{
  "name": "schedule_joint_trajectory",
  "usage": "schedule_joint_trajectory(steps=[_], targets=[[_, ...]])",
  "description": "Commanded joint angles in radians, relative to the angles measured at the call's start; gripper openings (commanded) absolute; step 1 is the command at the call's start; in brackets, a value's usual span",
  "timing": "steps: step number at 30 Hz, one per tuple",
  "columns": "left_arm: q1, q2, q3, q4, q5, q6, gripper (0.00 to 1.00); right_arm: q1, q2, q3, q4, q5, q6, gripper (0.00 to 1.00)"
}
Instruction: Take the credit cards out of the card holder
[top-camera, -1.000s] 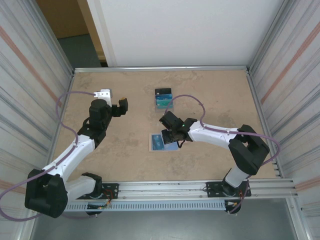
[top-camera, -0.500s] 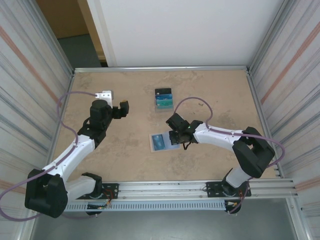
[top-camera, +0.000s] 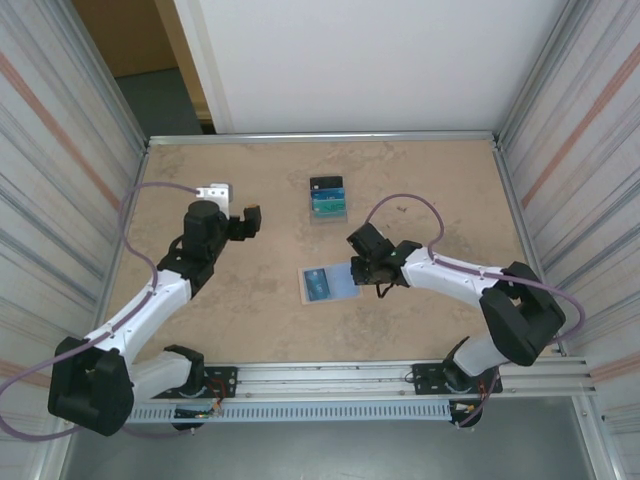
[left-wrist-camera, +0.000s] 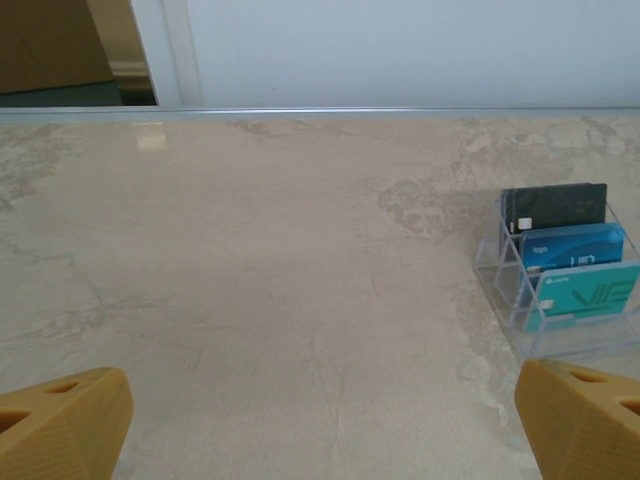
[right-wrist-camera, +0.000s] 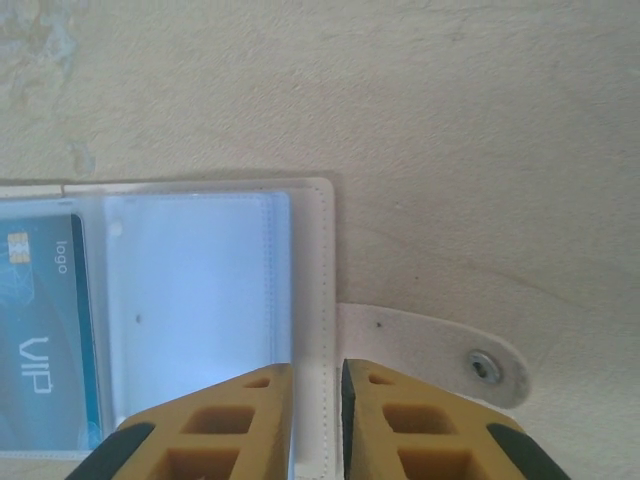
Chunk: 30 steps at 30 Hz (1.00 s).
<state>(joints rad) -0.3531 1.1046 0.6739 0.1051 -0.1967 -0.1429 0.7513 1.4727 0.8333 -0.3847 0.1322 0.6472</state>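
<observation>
**Item.** Folding card holder (top-camera: 328, 284), pale blue inside with clear sleeves, lies open and flat near the centre of the mottled beige bench (top-camera: 260, 170). Its left sleeve carries one teal-blue plastic card (right-wrist-camera: 40, 340). The right sleeve (right-wrist-camera: 200, 300) appears empty. A closure tab with a metal snap (right-wrist-camera: 484, 368) projects from the right border.

**Tools.** Right tool (right-wrist-camera: 315, 385): fingers drawn almost together with a thin slit between them, poised over the holder's stitched right border. Nothing is seen gripped, and contact with the holder cannot be confirmed. Left tool (left-wrist-camera: 320, 425): spread wide, well apart from the holder, facing a clear plastic rack (left-wrist-camera: 575, 338) at the far side.

**Handling assessment.** The card is judged light, thin, stiff and slick. It sits flush in the sleeve, so pinching from above offers little. The best purchase is likely the card's edge at the sleeve mouth, drawn out along the sleeve, though that edge is not discernible here. The holder is judged light and floppy. It may slide or lift with the card unless the other tool pins the empty half or the tab.
</observation>
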Motion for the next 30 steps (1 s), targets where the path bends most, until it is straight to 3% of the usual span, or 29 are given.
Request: schedule_joint_trajectory(steps=[1, 8, 13, 21, 30], targets=[[-0.047, -0.006, 0.003, 0.014, -0.069, 0.055, 0.99, -0.005, -0.049, -0.010, 0.011, -0.009, 0.014, 0.23], [-0.185, 0.050, -0.012, -0.033, -0.145, 0.066, 0.99, -0.005, -0.075, -0.007, 0.055, -0.073, 0.009, 0.36], [-0.291, 0.112, -0.022, -0.093, -0.204, 0.040, 0.99, -0.003, -0.066, -0.009, 0.120, -0.168, 0.024, 0.37], [-0.347, 0.198, -0.051, -0.142, -0.056, -0.054, 0.99, 0.001, -0.005, -0.013, 0.198, -0.315, 0.090, 0.32], [-0.374, 0.297, -0.040, -0.117, 0.034, -0.034, 0.99, 0.008, 0.109, 0.003, 0.267, -0.398, 0.138, 0.29]])
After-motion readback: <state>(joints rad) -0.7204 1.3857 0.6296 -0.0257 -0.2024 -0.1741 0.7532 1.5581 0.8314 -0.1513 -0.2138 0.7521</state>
